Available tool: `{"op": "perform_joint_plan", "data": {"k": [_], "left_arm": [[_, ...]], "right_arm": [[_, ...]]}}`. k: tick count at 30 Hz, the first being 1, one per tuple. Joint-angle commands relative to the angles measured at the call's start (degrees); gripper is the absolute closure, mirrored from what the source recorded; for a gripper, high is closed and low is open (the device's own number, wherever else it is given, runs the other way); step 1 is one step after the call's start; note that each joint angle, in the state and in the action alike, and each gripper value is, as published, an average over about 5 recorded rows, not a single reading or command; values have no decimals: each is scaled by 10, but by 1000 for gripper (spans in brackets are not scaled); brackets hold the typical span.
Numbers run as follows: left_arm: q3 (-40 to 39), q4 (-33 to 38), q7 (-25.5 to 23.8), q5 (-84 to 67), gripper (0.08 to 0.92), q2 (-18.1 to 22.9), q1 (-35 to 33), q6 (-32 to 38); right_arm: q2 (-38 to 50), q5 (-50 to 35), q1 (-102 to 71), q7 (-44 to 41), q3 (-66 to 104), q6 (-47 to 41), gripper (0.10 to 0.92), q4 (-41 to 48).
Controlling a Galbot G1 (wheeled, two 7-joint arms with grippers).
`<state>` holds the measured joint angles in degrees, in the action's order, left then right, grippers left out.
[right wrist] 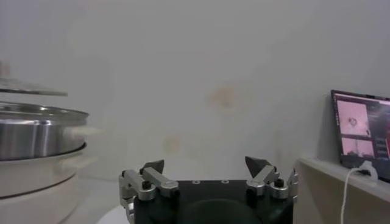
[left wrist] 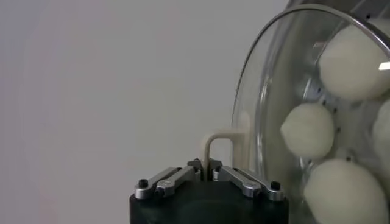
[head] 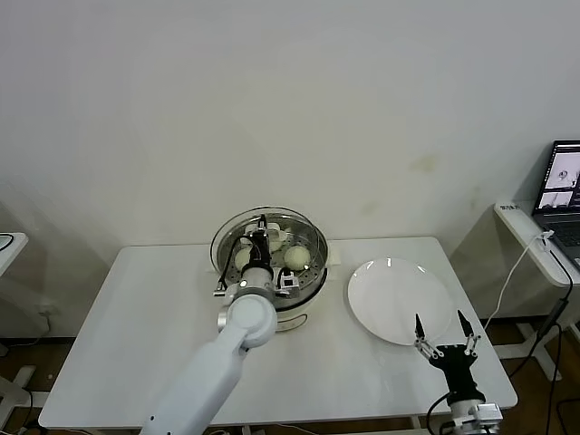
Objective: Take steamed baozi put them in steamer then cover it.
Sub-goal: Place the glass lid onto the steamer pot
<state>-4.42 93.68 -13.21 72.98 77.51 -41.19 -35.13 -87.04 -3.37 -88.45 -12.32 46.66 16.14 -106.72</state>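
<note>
The shiny steel steamer [head: 317, 268] stands at the back middle of the table on its white base. Round creamy baozi [head: 295, 256] lie on its perforated tray. My left gripper [head: 263, 237] is shut on the whitish bar handle [left wrist: 214, 141] of the clear glass cover [head: 301, 224], which it holds over the pot. Through the glass, the left wrist view shows several baozi [left wrist: 308, 131]. In the right wrist view the cover's rim [right wrist: 30, 92] sits a little above the steamer's rim [right wrist: 36, 112]. My right gripper [head: 445, 328] stands open and empty at the table's front right.
A flat white plate [head: 399, 299] with nothing on it lies right of the steamer, just behind the right gripper. A side shelf at the far right carries a laptop [head: 562, 186] and a white cable [head: 521, 263].
</note>
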Motion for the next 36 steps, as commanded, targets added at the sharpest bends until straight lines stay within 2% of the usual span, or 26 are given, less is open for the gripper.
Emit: {"op": "perform_joint_plan", "data": {"k": [1, 36], "left_arm": [[-15, -14, -9, 26, 867, 30, 5, -4], [-7, -20, -16, 45, 867, 33, -10, 10]], "right_arm": [[-2, 3, 1, -1, -4, 1, 202, 1], [-2, 2, 0, -6, -18, 4, 202, 0]]}}
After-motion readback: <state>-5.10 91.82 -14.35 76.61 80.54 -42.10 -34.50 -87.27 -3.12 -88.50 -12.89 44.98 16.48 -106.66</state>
